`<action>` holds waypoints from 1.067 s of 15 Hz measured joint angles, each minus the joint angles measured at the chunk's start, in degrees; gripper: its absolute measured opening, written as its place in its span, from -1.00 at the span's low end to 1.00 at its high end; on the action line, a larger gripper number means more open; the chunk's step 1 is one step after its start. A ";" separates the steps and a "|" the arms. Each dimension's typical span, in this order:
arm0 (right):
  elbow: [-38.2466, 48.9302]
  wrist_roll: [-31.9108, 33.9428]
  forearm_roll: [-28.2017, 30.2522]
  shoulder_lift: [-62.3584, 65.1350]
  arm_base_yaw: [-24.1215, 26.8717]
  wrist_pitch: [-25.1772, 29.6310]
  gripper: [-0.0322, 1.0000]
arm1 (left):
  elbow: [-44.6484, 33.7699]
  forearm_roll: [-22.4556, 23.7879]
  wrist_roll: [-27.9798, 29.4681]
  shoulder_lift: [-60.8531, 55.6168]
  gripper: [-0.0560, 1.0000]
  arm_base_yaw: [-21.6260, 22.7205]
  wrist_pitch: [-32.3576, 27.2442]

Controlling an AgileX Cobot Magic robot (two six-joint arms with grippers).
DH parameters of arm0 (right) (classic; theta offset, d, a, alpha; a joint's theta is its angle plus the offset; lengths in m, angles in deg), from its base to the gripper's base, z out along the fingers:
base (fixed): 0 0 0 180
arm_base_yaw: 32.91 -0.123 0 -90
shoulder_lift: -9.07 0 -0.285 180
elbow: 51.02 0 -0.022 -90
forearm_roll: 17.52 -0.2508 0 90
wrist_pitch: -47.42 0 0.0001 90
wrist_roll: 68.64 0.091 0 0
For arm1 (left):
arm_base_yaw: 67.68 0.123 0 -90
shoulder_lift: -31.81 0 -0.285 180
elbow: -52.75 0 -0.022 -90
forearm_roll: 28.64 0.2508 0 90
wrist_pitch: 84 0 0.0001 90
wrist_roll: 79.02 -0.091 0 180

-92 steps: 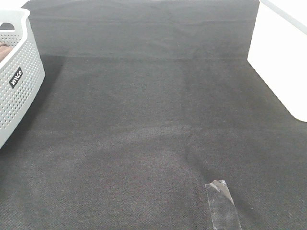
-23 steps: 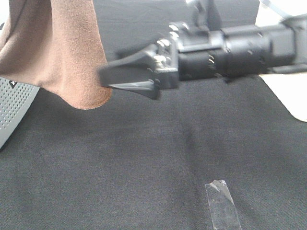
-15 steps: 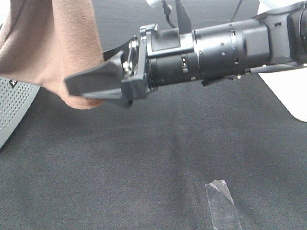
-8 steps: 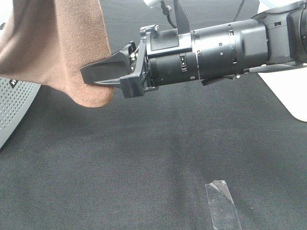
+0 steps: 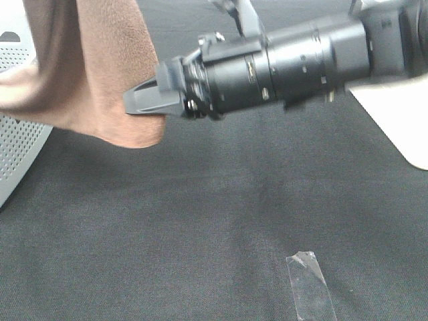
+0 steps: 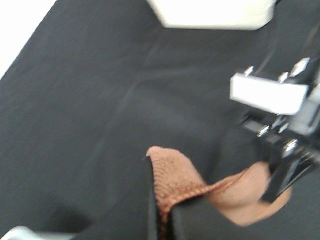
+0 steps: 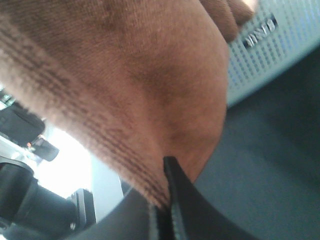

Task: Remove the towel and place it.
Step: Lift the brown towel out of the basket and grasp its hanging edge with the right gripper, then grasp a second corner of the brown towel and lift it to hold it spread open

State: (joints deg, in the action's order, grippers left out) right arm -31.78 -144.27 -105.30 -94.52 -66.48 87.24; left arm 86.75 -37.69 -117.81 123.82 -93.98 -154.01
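The brown towel (image 5: 100,73) hangs from above at the far left, its lower fold well above the black table, part of it draped toward the basket. My right gripper (image 5: 142,103) reaches across from the right and is shut on the towel's hanging edge; in the right wrist view the towel (image 7: 125,80) fills the frame and its stitched edge is pinched by the fingers (image 7: 175,200). My left gripper (image 6: 160,222) is shut on a fold of the towel (image 6: 175,182) and holds it up. The left gripper is out of frame in the exterior high view.
A white perforated basket (image 5: 20,144) stands at the left edge, also in the right wrist view (image 7: 272,45). A white block (image 5: 394,120) lies at the right edge. A strip of clear tape (image 5: 309,287) is stuck on the black table cover (image 5: 214,221).
My right gripper has turned about its axis and closed its jaws on the towel's edge. The towel hangs in nearly the same place.
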 joint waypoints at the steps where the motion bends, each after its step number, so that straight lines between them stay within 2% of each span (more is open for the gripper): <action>1: -3.15 8.14 7.68 0.00 0.00 -0.06 -0.94 | 0.00 2.81 0.11 0.00 -0.89 0.00 0.00; 4: -15.87 35.64 33.86 0.00 0.00 3.78 -0.94 | 0.00 7.79 -0.80 0.00 -0.89 0.00 0.00; 6: -26.81 50.31 53.92 0.00 0.00 10.20 -0.94 | 0.00 9.80 -1.03 0.00 -0.89 0.00 0.00; 7: -35.35 58.44 67.09 0.00 0.00 15.36 -0.94 | 0.00 10.14 -1.03 0.00 -0.89 0.00 2.29; 9: -47.61 62.80 80.62 -0.80 0.00 22.00 -0.94 | 0.00 10.20 -1.95 0.06 -0.89 0.00 8.94; 11: -59.07 63.14 90.64 -3.44 0.00 25.10 -0.94 | 0.00 10.43 -2.81 1.03 -0.89 0.00 14.50; 14: -70.42 62.68 101.76 -6.53 0.00 24.12 -0.94 | 0.00 15.76 -2.92 4.24 -0.89 0.00 22.46; 15: -72.19 62.68 105.54 -6.88 0.00 22.06 -0.94 | 0.00 17.48 -2.92 5.27 -0.89 0.00 26.07; 16: -72.94 62.68 109.61 -6.93 0.06 17.59 -0.94 | 0.00 19.14 -2.92 6.70 -0.89 0.00 31.51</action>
State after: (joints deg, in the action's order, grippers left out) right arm -104.72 -81.59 4.30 -101.45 -66.42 104.83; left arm 86.75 -18.55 -120.73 130.52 -93.98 -122.50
